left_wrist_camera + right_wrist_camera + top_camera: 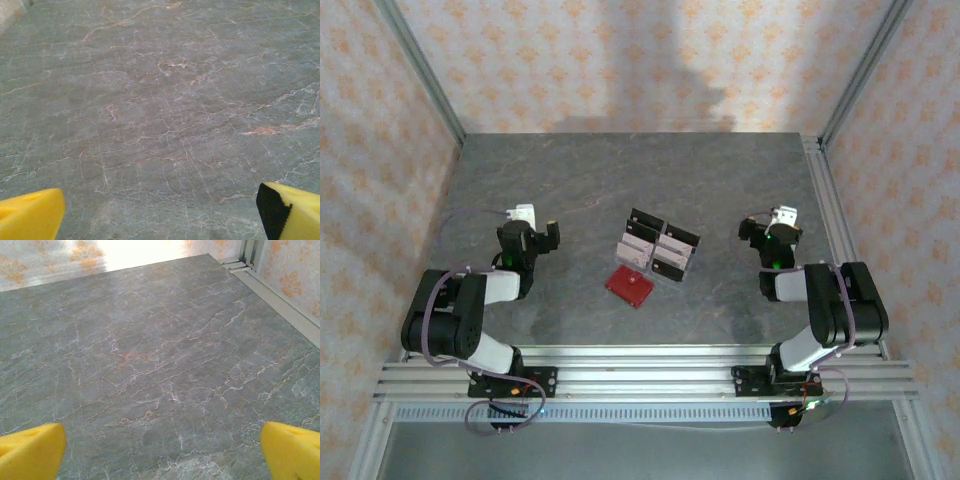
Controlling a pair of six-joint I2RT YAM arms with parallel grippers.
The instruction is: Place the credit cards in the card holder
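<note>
Several credit cards (658, 245) stand in a clear rack just behind the red card holder (629, 284), seemingly shut; left gripper (532, 228) and right gripper (770, 230) flank it, well apart. Left wrist: jaws gape empty over tabletop (150, 100). Right wrist: likewise. We fear flat cards skidding from a pinch.

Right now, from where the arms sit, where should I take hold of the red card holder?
Probably its near-left edge, coming from the left with the left gripper. The card holder lies flat, turned cornerwise; credit cards crowd its far side, while that edge faces bare table.
</note>
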